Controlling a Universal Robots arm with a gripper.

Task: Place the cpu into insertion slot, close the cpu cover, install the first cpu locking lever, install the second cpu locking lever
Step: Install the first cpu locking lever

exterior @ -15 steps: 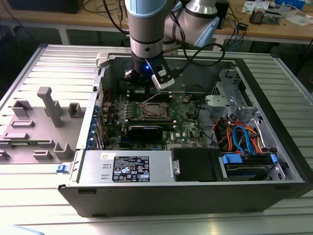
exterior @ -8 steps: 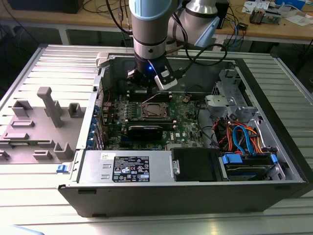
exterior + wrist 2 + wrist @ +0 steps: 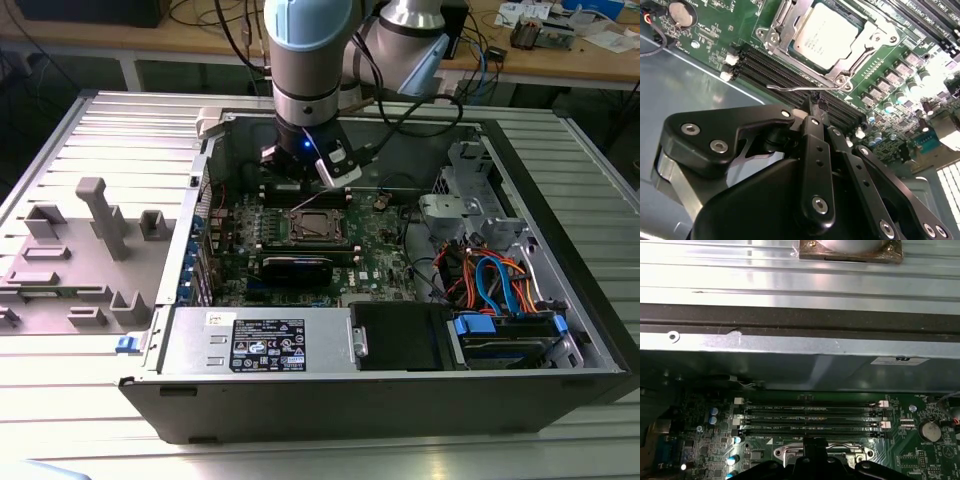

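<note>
In the exterior view the robot arm reaches down into an open computer case lying on a ribbed metal table, and the gripper hangs just above the green motherboard, over the far edge of the insertion slot. A long black card lies on the near side of the slot, a labelled power supply sits along the case's front wall, blue and orange cables bunch at the exterior view's right, and a grey moulded fixture stands on the table at the exterior view's left. In the second wrist view the cpu lies flat in the slot, its dull silver-grey top square and smooth, and the cpu cover, a thin bright metal frame, lies down around it with the chip showing through its window. A thin wire locking lever slants up from the socket's corner above the black memory slots. The gripper has its black fingers drawn together, the tips meeting right beside that lever; they do not pinch it. A coin cell battery sits on the board near the corner. In the first wrist view the gripper points at the socket's edge, with the memory slots just beyond it and the grey case wall behind them.
</note>
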